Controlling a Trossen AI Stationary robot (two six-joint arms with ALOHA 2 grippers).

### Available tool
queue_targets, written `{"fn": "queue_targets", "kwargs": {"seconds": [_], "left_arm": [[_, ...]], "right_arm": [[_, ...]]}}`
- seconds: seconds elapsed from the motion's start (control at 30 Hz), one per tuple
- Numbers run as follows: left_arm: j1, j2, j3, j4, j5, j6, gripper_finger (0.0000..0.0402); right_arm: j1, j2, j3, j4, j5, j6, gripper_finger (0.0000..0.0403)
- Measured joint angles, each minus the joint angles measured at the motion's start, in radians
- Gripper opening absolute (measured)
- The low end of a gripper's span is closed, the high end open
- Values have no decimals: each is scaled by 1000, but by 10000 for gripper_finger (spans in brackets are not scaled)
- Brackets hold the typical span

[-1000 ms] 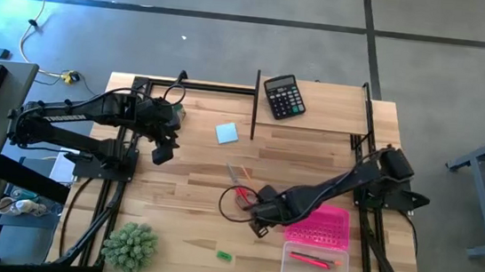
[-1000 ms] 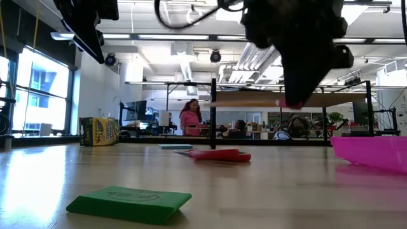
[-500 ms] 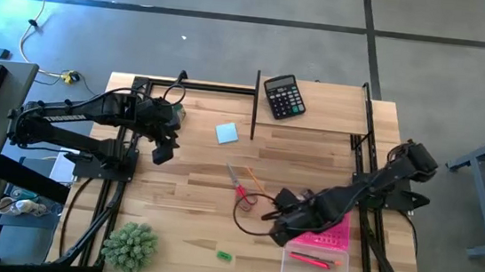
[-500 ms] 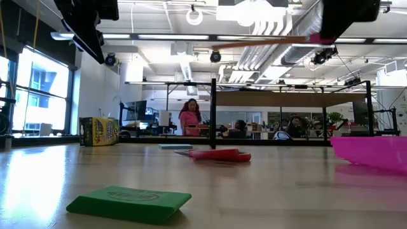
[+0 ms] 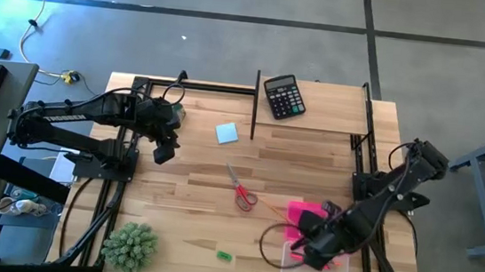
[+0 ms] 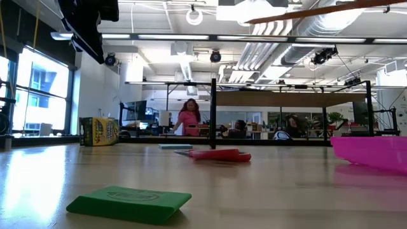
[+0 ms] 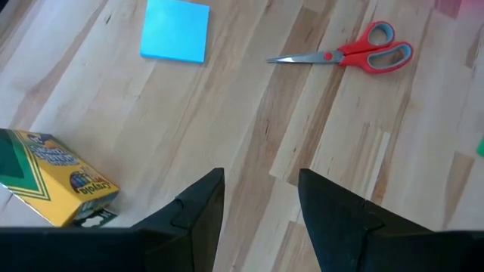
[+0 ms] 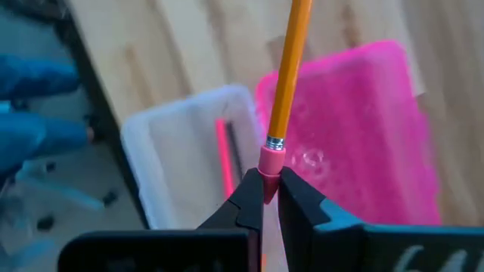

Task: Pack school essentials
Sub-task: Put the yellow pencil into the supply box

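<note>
My right gripper point(image 8: 270, 198) is shut on a thin orange pencil point(image 8: 291, 68) and hangs over the pink tray point(image 8: 355, 128) and the clear box point(image 8: 166, 143), which holds a red pen point(image 8: 224, 155). In the high view the pencil point(image 5: 275, 212) sticks out from the gripper point(image 5: 308, 242) toward the red-handled scissors point(image 5: 239, 189). The scissors, the light-blue notepad point(image 5: 227, 133) and the green eraser point(image 5: 225, 256) lie flat on the table. My left gripper point(image 7: 261, 204) waits open, high at the table's far left. My right gripper pinches the pencil's pink eraser end point(image 8: 270, 162) between its two fingertips. The fingers point steeply down. The pencil point(image 6: 305, 11) juts out sideways from them, nearly level, lifted clear above the table.
A black calculator point(image 5: 283, 96) lies at the far edge, and a green spiky plant point(image 5: 129, 246) stands at the near left corner. A yellow crayon box point(image 7: 53, 177) sits under the left arm. A black frame post point(image 5: 256, 102) stands beside the notepad.
My right gripper has risen and gone toward the table's right and near edges, from beside the scissors to above the pink tray and clear box. It has stayed shut on the pencil, which has come up clear of the table. In the low view it has left the picture at the top.
</note>
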Motion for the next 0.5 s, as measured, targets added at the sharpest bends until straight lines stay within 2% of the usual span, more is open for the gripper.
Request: {"fn": "queue_targets", "kwargs": {"seconds": [0.27, 0.5], "left_arm": [[0, 0, 0, 1, 0, -32, 158], [0, 0, 0, 1, -16, -32, 158]], "right_arm": [[135, -1, -66, 60, -135, 57, 9], [233, -1, -113, 99, -134, 114, 9]]}}
